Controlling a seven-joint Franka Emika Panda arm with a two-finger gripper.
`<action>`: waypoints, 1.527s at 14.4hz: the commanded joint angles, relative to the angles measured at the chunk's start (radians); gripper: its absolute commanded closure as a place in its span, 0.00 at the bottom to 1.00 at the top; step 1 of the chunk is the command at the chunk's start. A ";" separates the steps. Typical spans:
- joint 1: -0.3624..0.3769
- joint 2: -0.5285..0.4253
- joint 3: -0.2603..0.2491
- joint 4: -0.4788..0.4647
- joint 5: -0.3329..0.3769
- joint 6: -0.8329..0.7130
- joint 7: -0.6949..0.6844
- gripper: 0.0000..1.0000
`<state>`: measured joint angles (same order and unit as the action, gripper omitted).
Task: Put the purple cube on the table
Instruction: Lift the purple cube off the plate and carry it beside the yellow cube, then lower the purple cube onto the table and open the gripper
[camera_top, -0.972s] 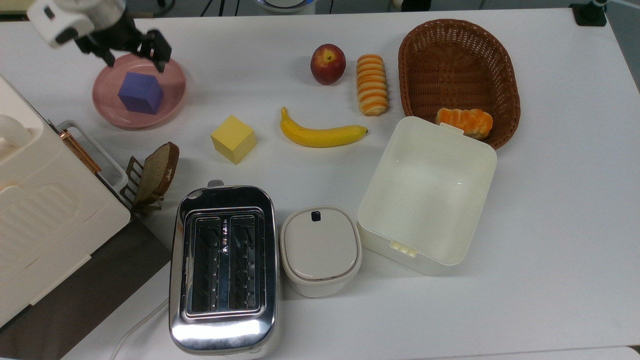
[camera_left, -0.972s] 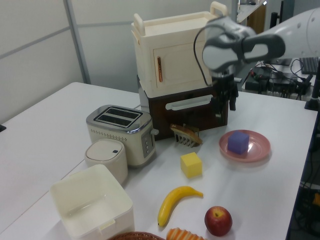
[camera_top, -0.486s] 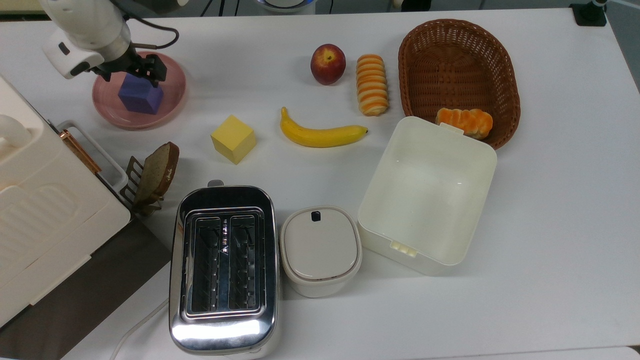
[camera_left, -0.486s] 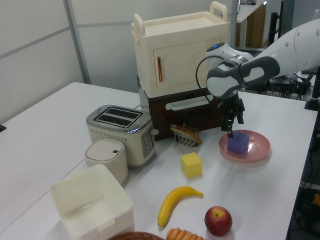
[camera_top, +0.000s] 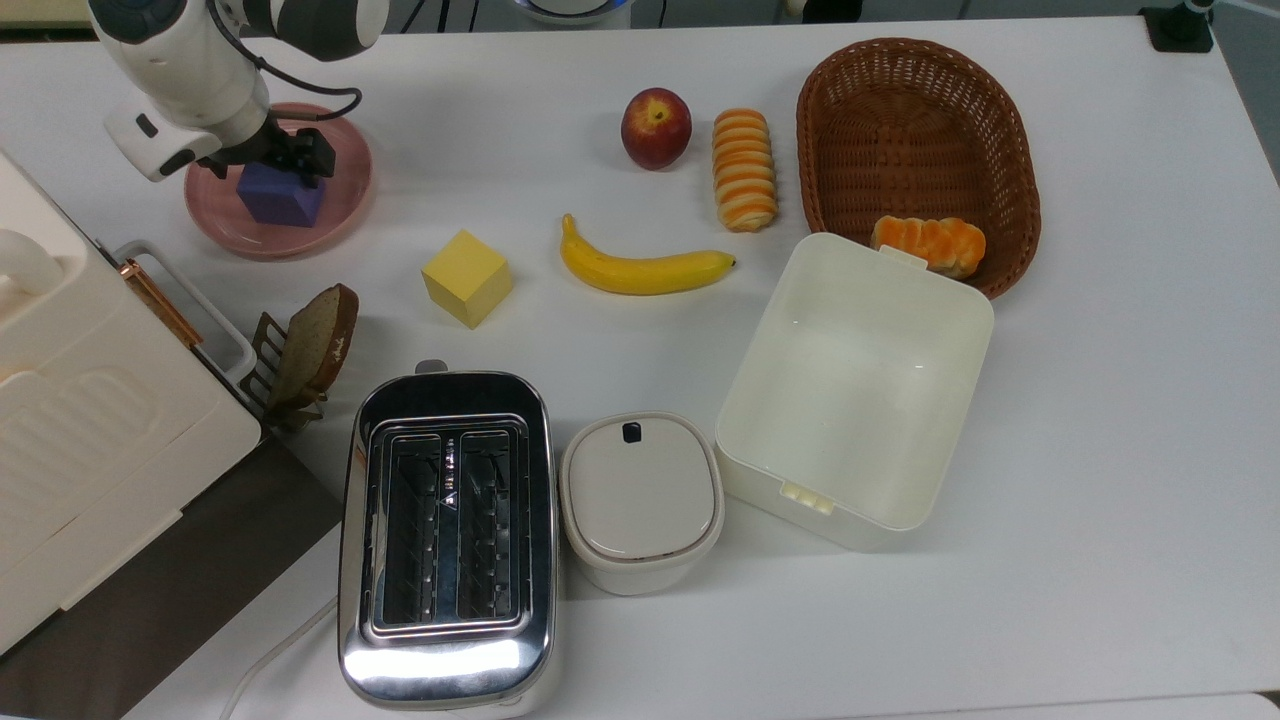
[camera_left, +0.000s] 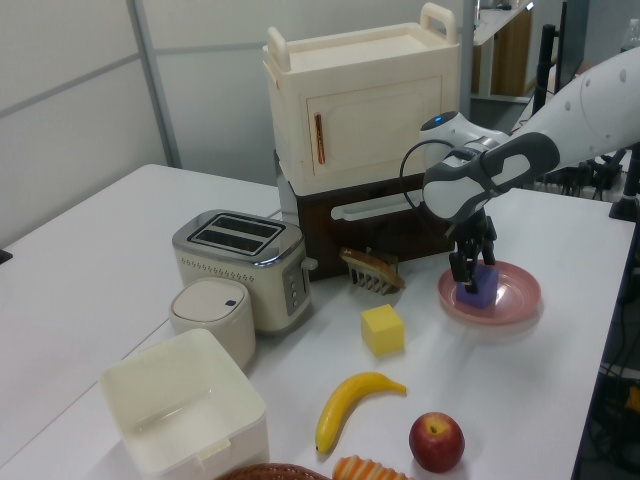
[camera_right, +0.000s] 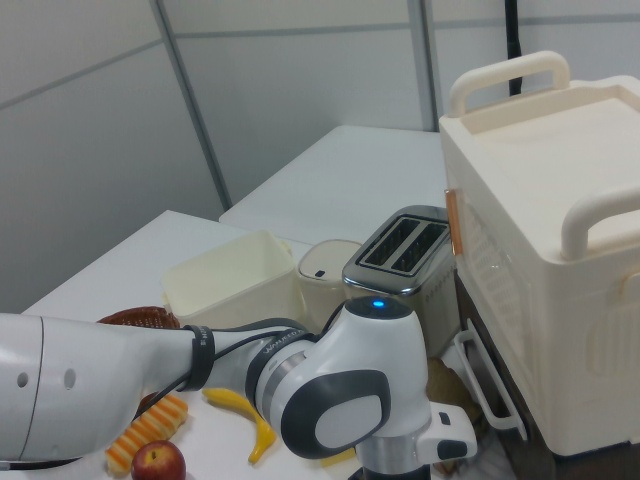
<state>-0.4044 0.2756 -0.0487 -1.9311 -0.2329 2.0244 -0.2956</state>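
Note:
The purple cube (camera_top: 281, 200) (camera_left: 481, 290) sits on the round pink plate (camera_top: 345, 195) (camera_left: 520, 296) at the top view's far left. My gripper (camera_top: 268, 165) (camera_left: 473, 270) is lowered over the cube, open, with one dark finger (camera_top: 312, 158) on each side of it. Whether the fingers touch the cube's faces I cannot tell. The cube's top is partly hidden by the hand. The white table (camera_top: 1100, 420) carries everything. A yellow cube (camera_top: 467, 277) (camera_left: 383, 330) stands on the table to the right of the plate in the top view.
A cream cabinet (camera_top: 70, 400) (camera_left: 360, 105) and a rack with a bread slice (camera_top: 310, 350) stand close to the plate. Toaster (camera_top: 447, 535), lidded pot (camera_top: 640, 500), open white box (camera_top: 855, 390), banana (camera_top: 645, 268), apple (camera_top: 655, 127) and wicker basket (camera_top: 915, 130) lie farther off.
The gripper came down from above the plate's far rim and now straddles the purple cube. The cube has stayed on the plate.

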 joint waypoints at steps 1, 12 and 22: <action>-0.001 -0.016 0.003 -0.026 -0.017 0.028 -0.010 0.35; 0.281 -0.067 0.023 0.008 0.027 -0.187 0.102 1.00; 0.415 -0.036 0.026 0.104 0.089 -0.099 0.377 0.00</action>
<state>-0.0271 0.2566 -0.0136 -1.8538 -0.1813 1.9468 0.0533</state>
